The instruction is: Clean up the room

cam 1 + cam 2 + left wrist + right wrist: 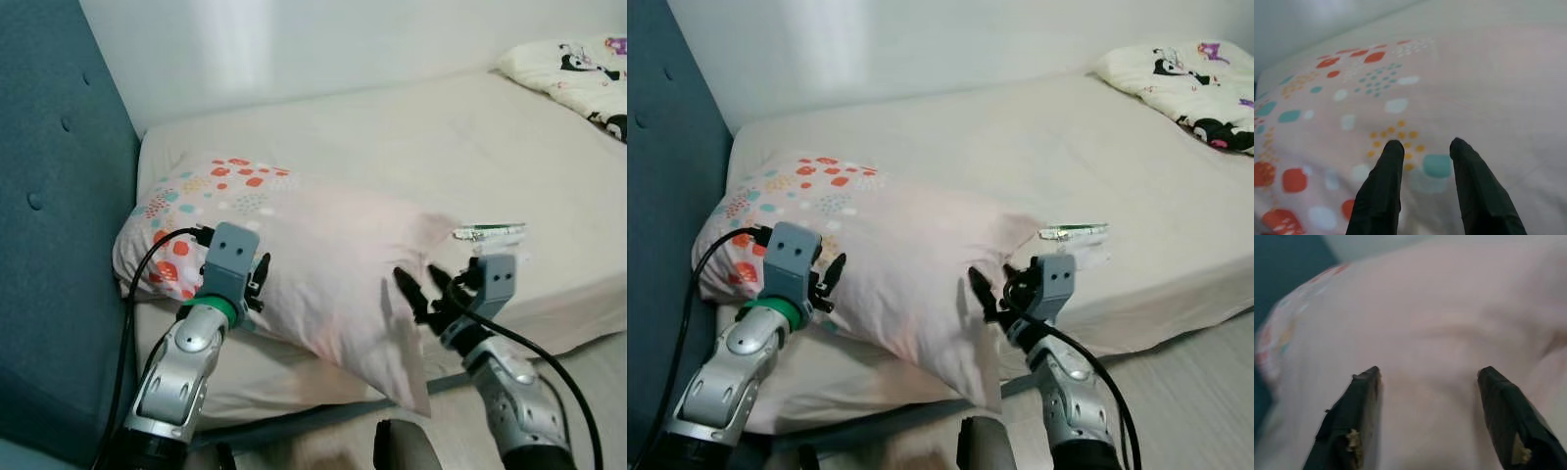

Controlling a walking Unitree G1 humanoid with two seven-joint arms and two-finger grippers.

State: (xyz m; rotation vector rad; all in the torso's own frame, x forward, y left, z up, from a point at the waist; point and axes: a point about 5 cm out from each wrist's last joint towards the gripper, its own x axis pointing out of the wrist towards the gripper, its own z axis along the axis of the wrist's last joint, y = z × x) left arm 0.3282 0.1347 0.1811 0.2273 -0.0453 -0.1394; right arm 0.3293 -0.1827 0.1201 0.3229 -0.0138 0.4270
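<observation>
A pale pink pillow (323,264) lies at the near corner of the bed, its patterned end — red, teal and yellow dots — toward the teal headboard (54,225) and its plain end hanging a little over the mattress edge. The left gripper (257,284) sits at the pillow's dotted end, low against its near side; in the left wrist view its two black fingers (1382,191) stand slightly apart with the dotted fabric showing between them, pinching nothing. The right gripper (419,286) is at the pillow's plain end, just beside the drooping corner; its fingers (1349,426) are spread wide in the right wrist view, pink cloth between and beyond them, and whether they touch it cannot be told. Just beyond the right gripper, a small flat green-and-white packet (488,232) lies on the cream mattress (411,137). At the far end of the bed rests a white blanket (578,73) with cartoon prints. A white wall (323,39) runs behind the bed, and light floor (588,362) shows at the robot's right.
</observation>
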